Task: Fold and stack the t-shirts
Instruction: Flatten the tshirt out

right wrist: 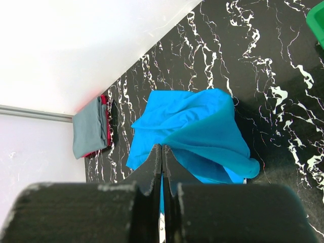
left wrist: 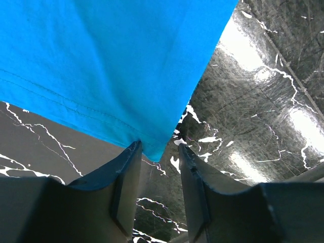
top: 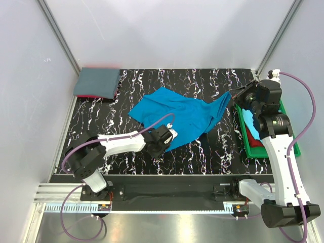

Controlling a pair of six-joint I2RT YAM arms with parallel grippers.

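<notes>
A bright turquoise t-shirt (top: 177, 114) lies crumpled on the middle of the black marbled table. Its right end is lifted toward my right gripper (top: 235, 96). In the right wrist view that gripper (right wrist: 162, 147) is shut on a fold of the turquoise t-shirt (right wrist: 192, 116), with a thin strip of cloth showing between the jaws. My left gripper (top: 169, 135) sits at the shirt's near edge. In the left wrist view it (left wrist: 161, 149) stands open, and a hemmed corner of the shirt (left wrist: 111, 66) just reaches between the fingertips. A folded slate-grey t-shirt (top: 97, 82) rests on a red one (right wrist: 105, 121) at the back left.
A green tray (top: 293, 149) stands at the right edge, partly under my right arm. It holds a light aqua shirt (top: 249, 121) and a red shirt (top: 258, 143). White walls enclose the table on three sides.
</notes>
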